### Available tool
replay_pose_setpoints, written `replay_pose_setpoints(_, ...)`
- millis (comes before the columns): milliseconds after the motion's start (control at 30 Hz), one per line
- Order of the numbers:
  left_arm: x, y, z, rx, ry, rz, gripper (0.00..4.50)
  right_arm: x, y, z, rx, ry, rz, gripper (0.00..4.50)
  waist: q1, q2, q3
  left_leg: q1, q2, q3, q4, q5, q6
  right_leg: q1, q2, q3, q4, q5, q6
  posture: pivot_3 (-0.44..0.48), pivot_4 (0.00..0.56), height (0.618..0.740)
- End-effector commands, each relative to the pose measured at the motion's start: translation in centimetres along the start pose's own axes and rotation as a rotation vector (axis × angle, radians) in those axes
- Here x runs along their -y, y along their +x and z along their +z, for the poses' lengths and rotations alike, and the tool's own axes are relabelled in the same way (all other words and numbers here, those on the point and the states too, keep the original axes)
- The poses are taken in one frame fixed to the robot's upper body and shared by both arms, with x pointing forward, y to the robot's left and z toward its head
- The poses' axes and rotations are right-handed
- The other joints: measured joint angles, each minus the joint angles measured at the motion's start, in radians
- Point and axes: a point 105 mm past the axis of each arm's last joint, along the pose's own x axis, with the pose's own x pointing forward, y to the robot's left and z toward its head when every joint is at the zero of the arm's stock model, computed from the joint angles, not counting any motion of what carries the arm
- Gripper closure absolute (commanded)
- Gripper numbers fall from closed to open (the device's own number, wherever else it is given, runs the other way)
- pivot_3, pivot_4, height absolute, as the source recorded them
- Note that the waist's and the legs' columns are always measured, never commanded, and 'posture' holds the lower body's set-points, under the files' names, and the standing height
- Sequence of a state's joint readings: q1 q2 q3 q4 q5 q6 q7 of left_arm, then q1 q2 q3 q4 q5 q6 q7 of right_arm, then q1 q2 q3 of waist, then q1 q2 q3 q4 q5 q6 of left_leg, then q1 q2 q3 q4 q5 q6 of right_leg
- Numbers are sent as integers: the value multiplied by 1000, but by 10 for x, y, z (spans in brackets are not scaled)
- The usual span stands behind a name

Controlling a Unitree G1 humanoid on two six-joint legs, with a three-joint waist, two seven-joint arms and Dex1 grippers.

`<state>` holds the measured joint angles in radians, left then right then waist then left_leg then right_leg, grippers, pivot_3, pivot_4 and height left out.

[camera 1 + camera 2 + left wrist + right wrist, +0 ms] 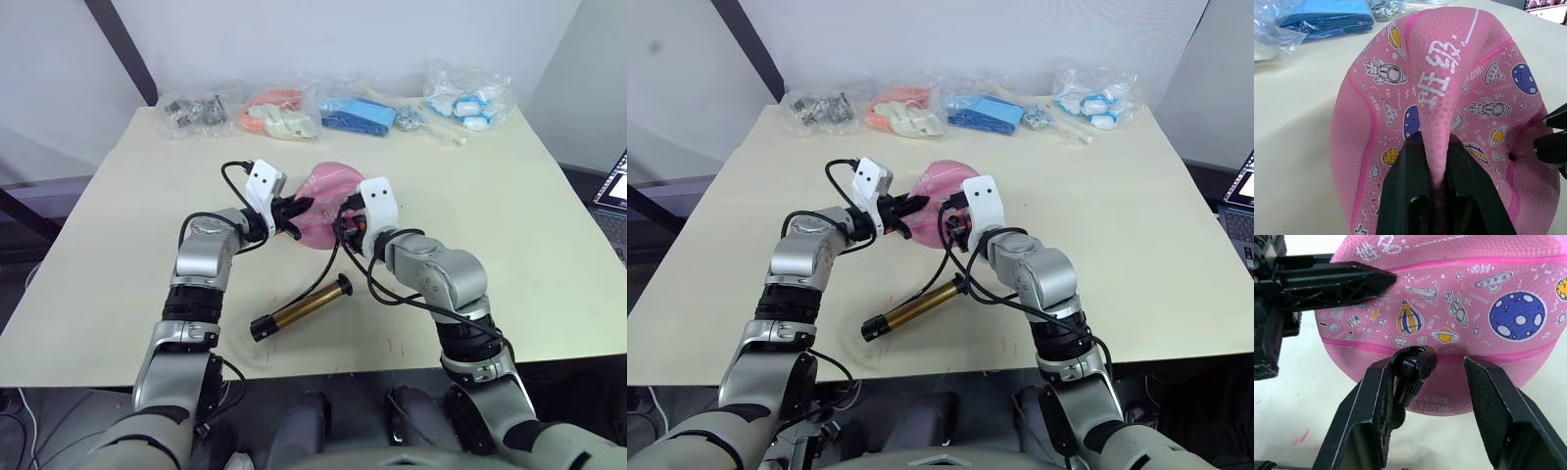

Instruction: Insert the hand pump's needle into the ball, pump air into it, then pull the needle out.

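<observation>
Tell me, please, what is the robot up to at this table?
The left gripper is pinching a raised fold of the deflated pink ball to steady it. The right gripper is at the ball's side with the needle's black fitting against one finger. The hand pump lies on the table, not yet being pumped.

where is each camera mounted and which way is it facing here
Left eye view: on the head, looking forward and down over the table; both arms reach the deflated pink ball, the hand pump lying nearer.
Right eye view: same head camera's other eye, same scene.
Left wrist view: along the left gripper, its fingers pinching a fold of the ball.
Right wrist view: along the right gripper, a black fitting against one finger.
Shared: both wrist views show the ball and the other gripper.
</observation>
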<state>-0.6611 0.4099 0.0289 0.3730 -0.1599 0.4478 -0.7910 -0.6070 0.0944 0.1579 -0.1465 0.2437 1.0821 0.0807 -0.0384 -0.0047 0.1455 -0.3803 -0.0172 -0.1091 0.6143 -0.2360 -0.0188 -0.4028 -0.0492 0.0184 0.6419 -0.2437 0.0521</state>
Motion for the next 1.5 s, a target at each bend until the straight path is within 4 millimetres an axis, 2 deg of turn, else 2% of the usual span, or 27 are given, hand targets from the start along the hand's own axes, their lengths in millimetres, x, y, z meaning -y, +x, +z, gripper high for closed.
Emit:
replay_pose_setpoints(33, 12, 4, -59, -190, -91, -25, 4500, -5, -2, 8, 31, -16, 15, 2196, 0, 0, 0, 0, 0, 0, 0, 0, 0, 0, 0, 0, 0, 0, 0, 0, 150, 740)
replay_pose_setpoints(500, 12, 4, -59, -188, -91, -22, 4500, -6, -1, 11, 38, -30, 19, 2196, 0, 0, 0, 0, 0, 0, 0, 0, 0, 0, 0, 0, 0, 0, 0, 0, 150, 740)
replay_pose_setpoints(567, 12, 4, -59, -188, -91, -23, 4500, -6, -1, 11, 38, -36, 17, 2709, 0, 0, 0, 0, 0, 0, 0, 0, 0, 0, 0, 0, 0, 0, 0, 0, 150, 740)
replay_pose_setpoints(933, 11, 3, -60, -189, -90, -22, 4500, -4, 1, 10, 37, -44, 7, 2709, 0, 0, 0, 0, 0, 0, 1, 0, 0, 0, 0, 0, 1, 0, 0, 0, 150, 740)
replay_pose_setpoints(1033, 11, 3, -59, -189, -91, -22, 4500, -5, 1, 9, 33, -42, 13, 3541, 0, 0, 0, 0, 0, 0, 1, 0, 0, 0, 0, 0, 1, 0, 0, 0, 150, 740)
replay_pose_setpoints(1067, 11, 3, -60, -189, -91, -22, 4500, -5, 1, 9, 29, -47, 7, 3980, 0, 0, 0, 0, 0, 0, 1, 0, 0, 0, 0, 0, 1, 0, 0, 0, 150, 740)
replay_pose_setpoints(1500, 10, 3, -60, -190, -90, -18, 4500, -5, 0, 8, 17, -95, 8, 3980, -1, -1, -1, 1, 0, 0, 2, 0, 0, 0, 0, 0, 1, 0, 0, 0, 150, 740)
